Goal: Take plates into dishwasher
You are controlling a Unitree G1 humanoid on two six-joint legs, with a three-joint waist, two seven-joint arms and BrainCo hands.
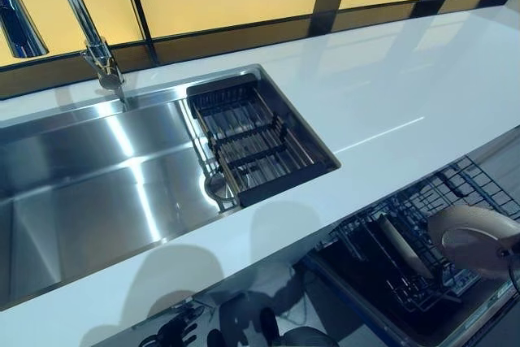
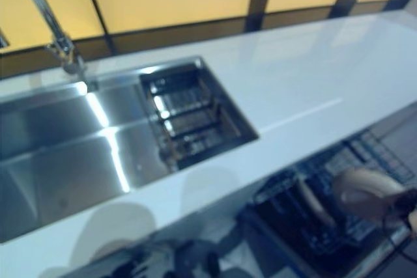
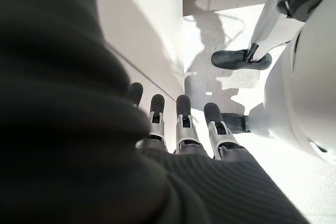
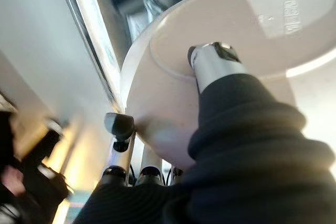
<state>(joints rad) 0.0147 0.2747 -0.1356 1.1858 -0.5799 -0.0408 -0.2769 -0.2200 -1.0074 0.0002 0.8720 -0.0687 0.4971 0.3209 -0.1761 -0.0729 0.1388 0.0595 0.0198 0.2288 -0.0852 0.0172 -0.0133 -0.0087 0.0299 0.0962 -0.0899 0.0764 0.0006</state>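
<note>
White plate (image 4: 220, 40) is pinched in the right robot hand (image 4: 210, 64), above the open dishwasher rack (image 1: 406, 233); one plate (image 1: 402, 249) already racked. Placement remains. Left robot hand (image 3: 184, 124) hangs relaxed, empty.

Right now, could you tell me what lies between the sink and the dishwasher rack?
A bare strip of white counter separates the sink from the rack, seen in both eye views.
</note>
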